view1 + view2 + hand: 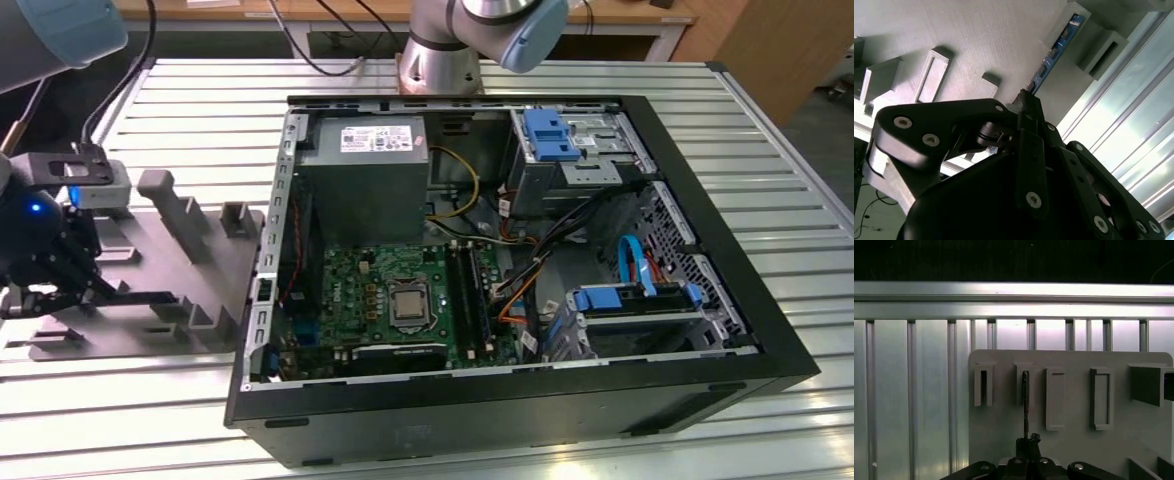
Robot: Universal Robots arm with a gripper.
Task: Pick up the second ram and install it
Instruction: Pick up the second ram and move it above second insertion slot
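The second ram [1054,55] is a thin blue-green stick standing on edge in the grey holder tray [979,40], its far end in a slotted block. In the first wrist view I see the ram [1025,400] edge-on as a dark line running into a slot. My gripper [1026,99] has its black fingers closed on the near end of the stick, and the fingertips meet around it in the first wrist view [1026,441]. In the exterior view the gripper [47,292] hangs low over the tray [160,330] at that view's left, with the ram [134,297] a dark bar beside it.
An open computer case [694,370] lies on the slatted metal table [774,130], with the motherboard [387,300] and its memory slots [467,290] exposed. A grey power supply box [363,170] and blue drive brackets [547,135] sit at the far side. Upright grey blocks [167,200] rise from the tray.
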